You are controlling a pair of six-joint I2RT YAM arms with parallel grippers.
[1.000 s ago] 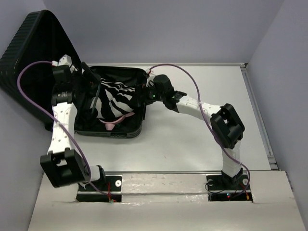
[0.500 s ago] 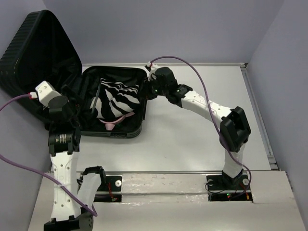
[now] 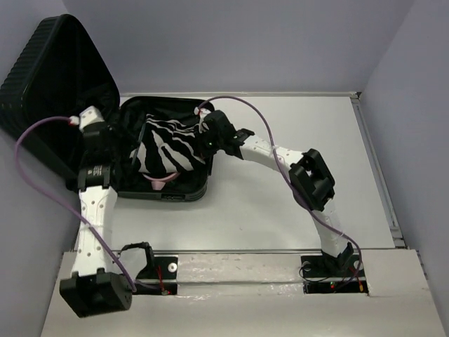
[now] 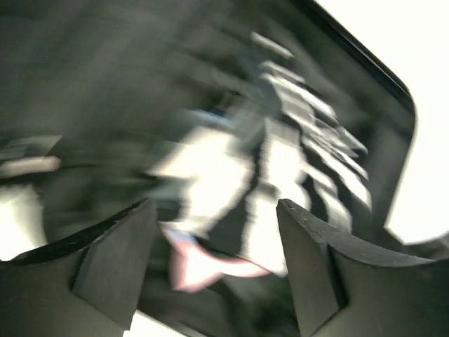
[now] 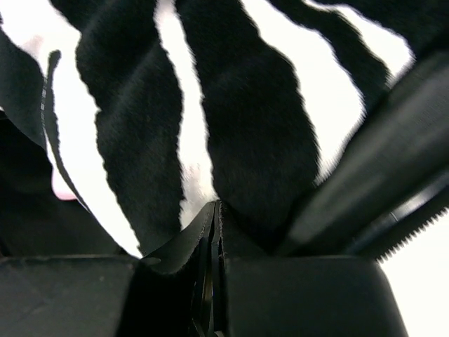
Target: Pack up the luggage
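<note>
- The left wrist view is blurred throughout: the zebra-striped pouch is only pale and dark streaks, and a pink piece beside it has no readable shape.
- The left tool is cut off by that view's bottom edge; only its two fingers show.
- In the right wrist view the pouch is so close that it runs past the top edge. Whether the right tool has fabric between its meeting fingers cannot be told.
- From above, the right tool's fingers are hidden under its own wrist.
- The luggage, at the far-left corner of the worktop, has its hinge side hidden by the left arm. Its raised lid runs to the picture's left edge.
</note>
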